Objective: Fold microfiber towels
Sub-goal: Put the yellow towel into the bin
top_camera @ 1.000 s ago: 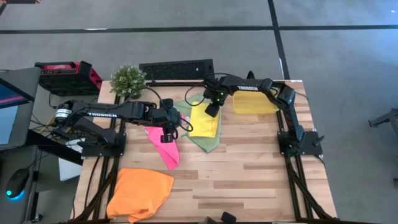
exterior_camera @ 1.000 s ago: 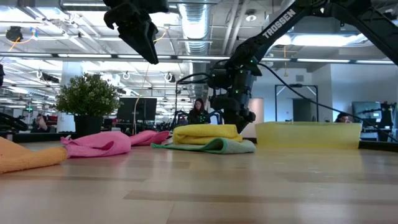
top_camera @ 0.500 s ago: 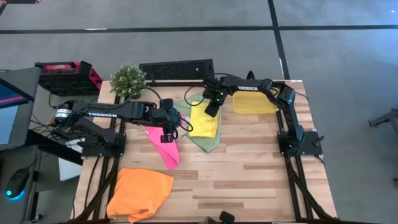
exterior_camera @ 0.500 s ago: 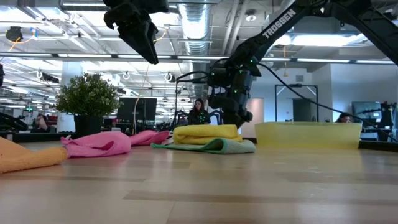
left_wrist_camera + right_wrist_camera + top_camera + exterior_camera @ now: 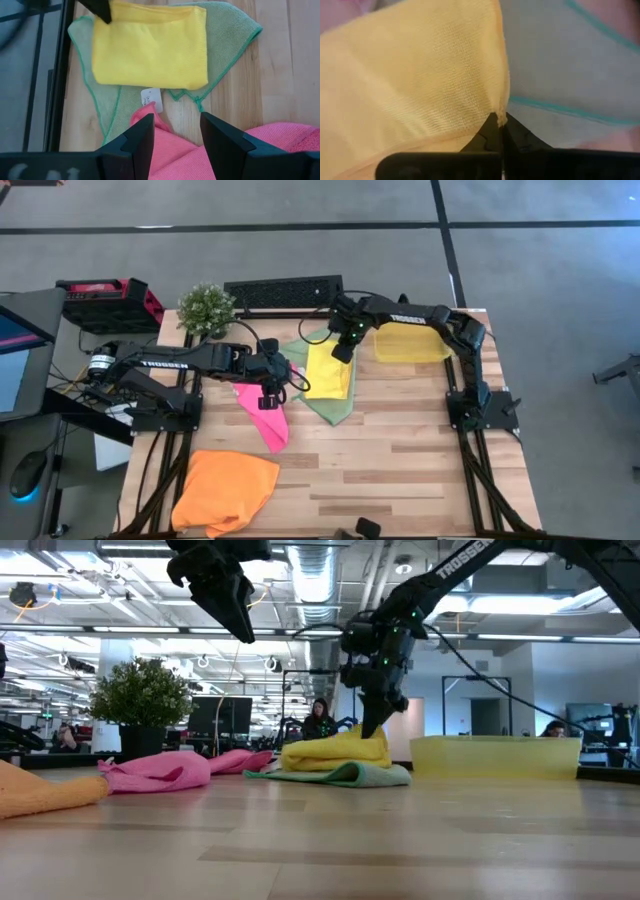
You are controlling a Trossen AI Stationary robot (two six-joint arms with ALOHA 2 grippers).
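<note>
Now the right gripper (image 5: 341,352) is pinched shut on the far right corner of the yellow towel (image 5: 327,372); in the right wrist view its fingers (image 5: 495,131) meet on the towel's edge, and in the low view that corner is a little raised from the table (image 5: 420,450).

The yellow towel lies on the green towel (image 5: 335,409), at the far middle of the table. Just left of them is the pink towel (image 5: 264,414), and the orange towel (image 5: 226,489) is bunched at the near left corner, well apart. A yellow tray (image 5: 410,344) stands at the far right.

The left gripper (image 5: 268,396) hangs over the pink towel with its fingers part open and holding nothing.

I judge that the step in hand is to carry the yellow towel to the yellow tray. To do it well, the right gripper should lift only enough that the towel is free of the cloth under it, then carry it over to the tray. The grip seems to be only on the thin edge, so a quick pull may let it slip out. The green towel under it may also drag along; slow movement will help. The towel should be released only when it is over the tray.
</note>
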